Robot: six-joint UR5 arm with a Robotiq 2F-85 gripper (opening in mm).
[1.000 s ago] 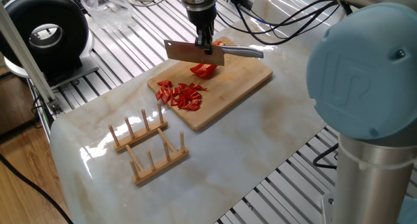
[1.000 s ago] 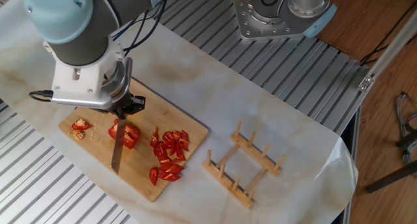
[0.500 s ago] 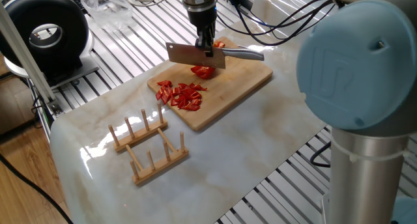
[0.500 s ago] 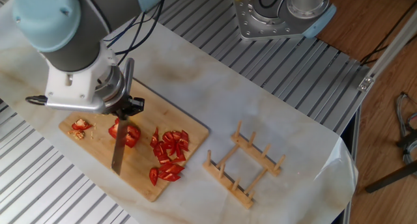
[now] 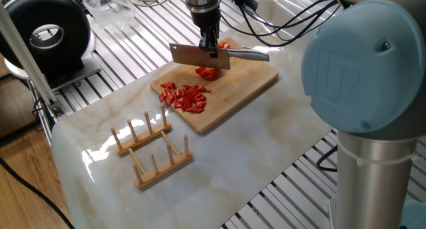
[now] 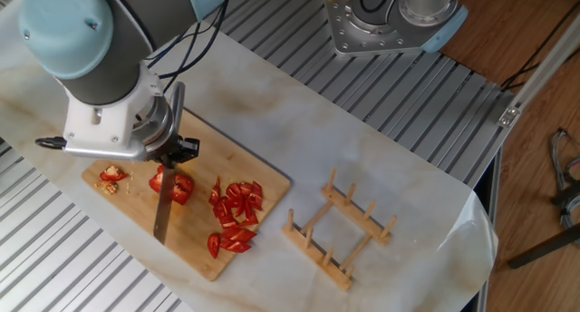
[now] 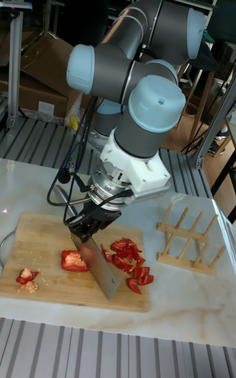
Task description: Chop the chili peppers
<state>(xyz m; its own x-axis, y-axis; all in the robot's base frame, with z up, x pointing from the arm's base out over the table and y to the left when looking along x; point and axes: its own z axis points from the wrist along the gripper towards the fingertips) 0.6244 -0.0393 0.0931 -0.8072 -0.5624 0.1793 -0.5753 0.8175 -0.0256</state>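
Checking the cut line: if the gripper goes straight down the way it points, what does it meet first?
Probably the uncut red pepper piece on the cutting board, met by the cleaver that the gripper holds; depth is unclear.

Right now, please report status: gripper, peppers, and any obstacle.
Gripper shut on cleaver, blade over the uncut pepper piece. Chopped pile beside it on cutting board. Wooden rack off the board, not in the way.
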